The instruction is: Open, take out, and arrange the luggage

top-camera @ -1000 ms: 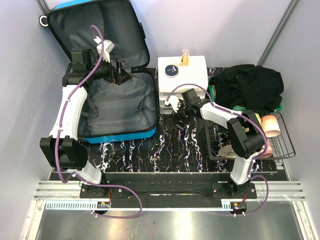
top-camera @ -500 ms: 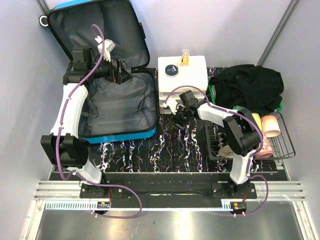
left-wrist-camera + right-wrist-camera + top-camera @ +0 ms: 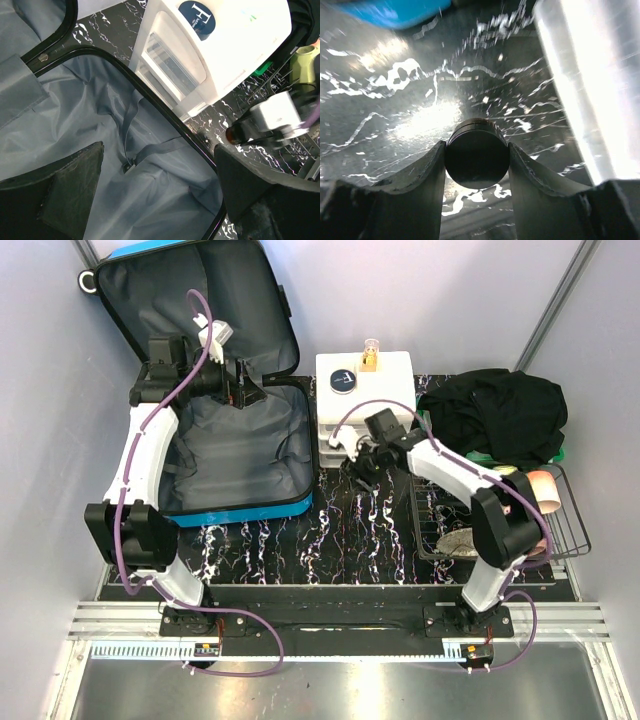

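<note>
While the luggage (image 3: 235, 455) lies open at ten o'clock on the table (image 3: 300, 540), its lid leans up against the back wall, so the opening step looks done. It is a small hard-shell case with a bright blue rim, black trim and wheel, and dark grey fabric lining. The lining (image 3: 150, 190) is loose and creased, with a thin strap across it, and I see nothing inside, though the left arm hides part of the shell. The taking out seems mostly finished.

The left arm's fingers (image 3: 55, 200) hang wide apart over the case and hold nothing.

To the right of the case stands a white drawer organiser (image 3: 365, 390) with two small things on top. A black garment (image 3: 490, 415) is heaped at two o'clock and a wire basket (image 3: 565, 530) sits at four o'clock.

Just in front of the organiser, the right arm's fingers (image 3: 422, 185) press against both sides of a small dark round jar (image 3: 477, 152). I judge arranging is what remains: this jar needs a place.
</note>
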Available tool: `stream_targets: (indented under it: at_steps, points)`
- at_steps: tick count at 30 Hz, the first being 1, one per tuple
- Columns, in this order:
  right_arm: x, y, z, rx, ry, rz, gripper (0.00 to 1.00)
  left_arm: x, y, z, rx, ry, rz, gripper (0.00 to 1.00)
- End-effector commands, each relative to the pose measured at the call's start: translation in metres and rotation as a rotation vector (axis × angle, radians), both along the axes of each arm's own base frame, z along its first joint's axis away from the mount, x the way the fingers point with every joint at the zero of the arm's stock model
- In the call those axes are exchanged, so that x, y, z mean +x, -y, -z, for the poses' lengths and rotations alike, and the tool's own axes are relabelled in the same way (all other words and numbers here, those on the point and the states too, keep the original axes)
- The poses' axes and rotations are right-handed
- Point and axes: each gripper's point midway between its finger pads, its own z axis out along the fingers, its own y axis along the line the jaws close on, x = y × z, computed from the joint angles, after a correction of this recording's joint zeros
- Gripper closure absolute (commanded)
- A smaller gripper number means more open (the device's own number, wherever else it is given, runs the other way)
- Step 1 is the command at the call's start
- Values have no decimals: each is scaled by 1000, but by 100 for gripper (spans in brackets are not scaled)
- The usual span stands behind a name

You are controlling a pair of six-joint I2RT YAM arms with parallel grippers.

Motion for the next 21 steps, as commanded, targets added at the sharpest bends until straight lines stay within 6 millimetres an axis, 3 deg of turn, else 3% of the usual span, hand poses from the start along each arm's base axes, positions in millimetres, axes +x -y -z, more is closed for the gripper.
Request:
stream_targets:
  at_steps: [1, 2, 5, 7, 8, 10, 11, 13, 15, 16, 17, 21]
  points:
    - [-2, -21, -134, 170, 176, -103, 64, 2, 3, -16, -4, 52, 39, 5]
    - [-4, -23, -157, 184, 190, -118, 64, 3, 3, -16, -4, 53, 39, 5]
    - [-3, -25, -196, 217, 235, -130, 65, 4, 4, -11, -3, 43, 43, 5]
    - [4, -27, -208, 222, 259, -122, 65, 7, 4, -11, -15, 38, 36, 6]
    - [9, -30, -223, 238, 291, -117, 66, 6, 5, -8, -19, 29, 35, 6]
    - [23, -34, -226, 231, 303, -95, 67, 7, 5, -6, -24, 30, 36, 6]
    - [32, -37, -241, 246, 344, -88, 68, 7, 5, -7, -22, 34, 36, 6]
    - [49, -42, -238, 232, 358, -66, 68, 7, 4, -7, -13, 41, 32, 6]
    - [63, -46, -252, 242, 398, -44, 68, 8, 3, -8, -7, 47, 28, 6]
    - [73, -50, -241, 225, 381, -38, 69, 7, 3, -8, -5, 51, 29, 6]
    - [77, -51, -249, 226, 397, -33, 68, 7, 3, -9, -5, 52, 29, 6]
    - [97, -50, -234, 165, 408, -31, 68, 7, 3, -11, -6, 57, 31, 6]
